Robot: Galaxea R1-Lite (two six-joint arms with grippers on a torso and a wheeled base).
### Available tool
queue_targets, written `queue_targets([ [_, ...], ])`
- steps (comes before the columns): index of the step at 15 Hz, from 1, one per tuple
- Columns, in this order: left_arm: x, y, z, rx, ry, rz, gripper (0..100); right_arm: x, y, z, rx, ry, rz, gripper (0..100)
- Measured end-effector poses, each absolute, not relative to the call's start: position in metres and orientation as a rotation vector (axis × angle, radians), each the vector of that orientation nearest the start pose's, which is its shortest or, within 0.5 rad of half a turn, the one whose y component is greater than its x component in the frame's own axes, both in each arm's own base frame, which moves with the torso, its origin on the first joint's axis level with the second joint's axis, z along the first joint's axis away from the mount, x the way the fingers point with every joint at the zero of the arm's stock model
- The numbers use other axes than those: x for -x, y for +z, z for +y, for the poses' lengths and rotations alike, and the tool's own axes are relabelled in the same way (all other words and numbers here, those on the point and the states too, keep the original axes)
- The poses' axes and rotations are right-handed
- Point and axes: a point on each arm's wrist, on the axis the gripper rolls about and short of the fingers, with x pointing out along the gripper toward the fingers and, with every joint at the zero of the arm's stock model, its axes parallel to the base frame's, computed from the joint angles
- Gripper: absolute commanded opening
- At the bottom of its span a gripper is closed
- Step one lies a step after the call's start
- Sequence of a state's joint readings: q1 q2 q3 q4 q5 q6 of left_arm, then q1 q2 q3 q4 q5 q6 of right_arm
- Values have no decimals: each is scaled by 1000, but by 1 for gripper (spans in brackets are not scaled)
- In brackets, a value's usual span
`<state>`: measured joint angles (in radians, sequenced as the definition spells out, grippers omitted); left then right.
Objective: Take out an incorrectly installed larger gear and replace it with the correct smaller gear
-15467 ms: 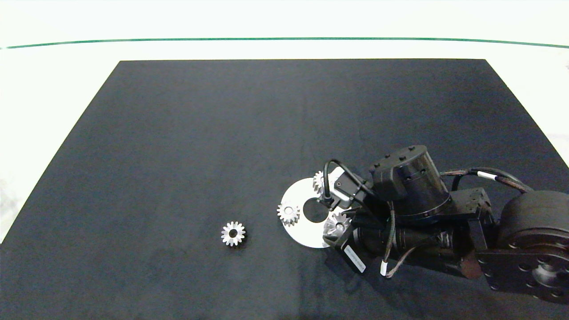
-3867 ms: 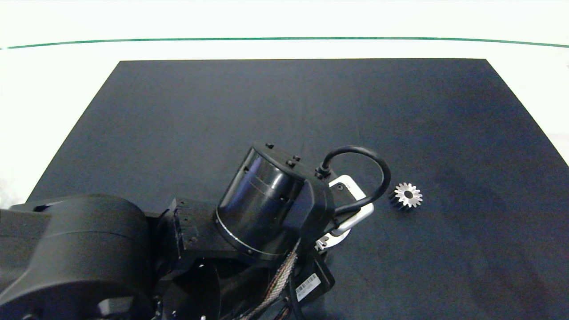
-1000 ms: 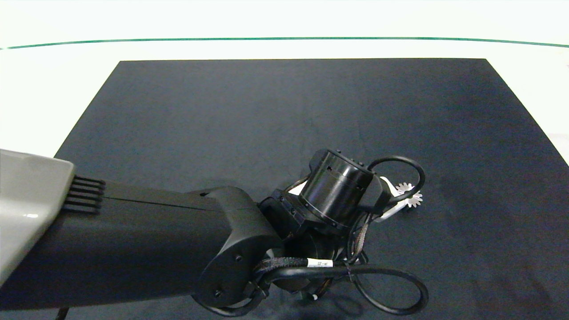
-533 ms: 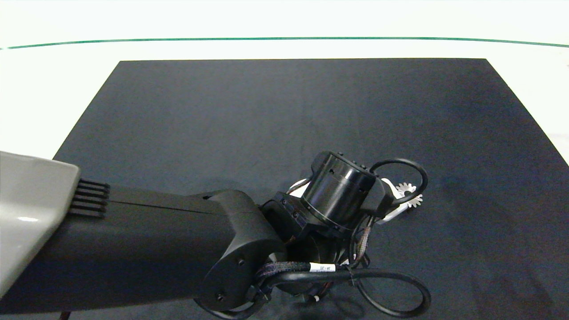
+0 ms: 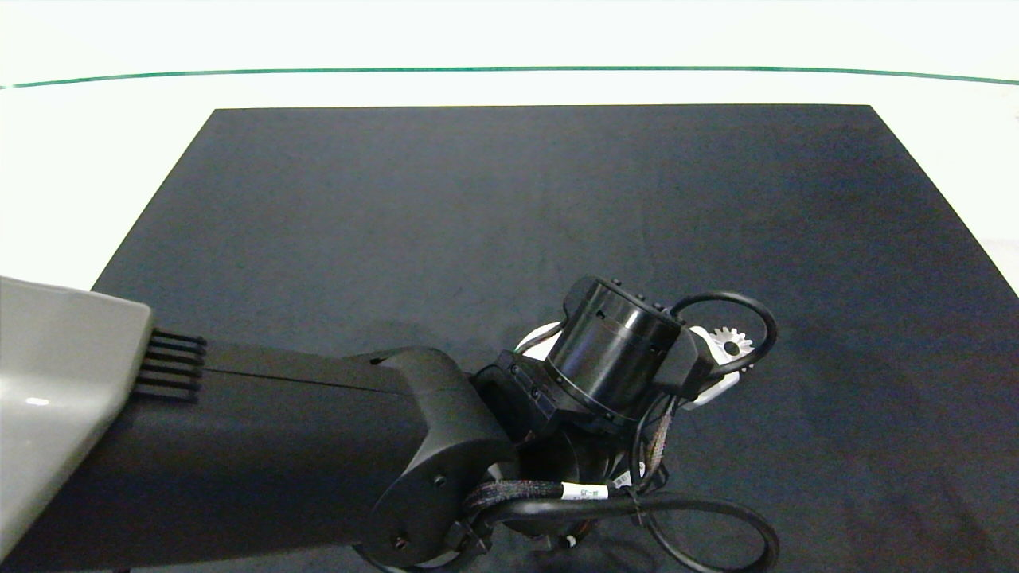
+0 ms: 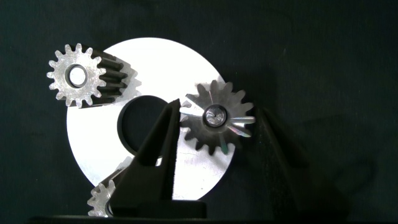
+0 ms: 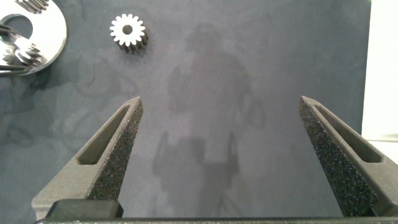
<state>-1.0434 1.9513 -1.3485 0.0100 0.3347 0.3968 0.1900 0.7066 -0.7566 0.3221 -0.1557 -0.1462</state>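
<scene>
In the left wrist view the smaller gear (image 6: 214, 118) sits at the edge of the round silver plate (image 6: 155, 62), with a shiny peg showing in its centre hole. My left gripper (image 6: 217, 112) is open around the smaller gear, one dark finger on each side. In the head view the left arm (image 5: 613, 350) hides the plate. The larger gear (image 5: 730, 342) lies on the black mat just right of that wrist, half covered by a cable. It also shows as the larger gear (image 7: 127, 31) beside the plate (image 7: 53, 31). My right gripper (image 7: 221, 102) hangs open over bare mat.
Two other small silver gears stand on the plate, one gear (image 6: 78, 74) at its rim and another gear (image 6: 99, 199) half hidden by a finger. The plate has a round centre hole (image 6: 143, 121). The black mat (image 5: 509, 199) spreads far behind; white table surrounds it.
The right arm has left the head view and the larger gear lies on the mat. In the last second my left wrist shifted slightly right and toward the front.
</scene>
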Motion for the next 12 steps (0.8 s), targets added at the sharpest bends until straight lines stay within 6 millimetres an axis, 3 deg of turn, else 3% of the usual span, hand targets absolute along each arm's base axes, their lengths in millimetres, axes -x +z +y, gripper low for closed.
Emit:
queue_targets([
  [7,-196,190,-319,-746,-775,347,100,-41,251,4,190,51,266,100],
  [12,-191,211,-283,-695,-726,341,100,-38,252,3,182,33,256,100],
])
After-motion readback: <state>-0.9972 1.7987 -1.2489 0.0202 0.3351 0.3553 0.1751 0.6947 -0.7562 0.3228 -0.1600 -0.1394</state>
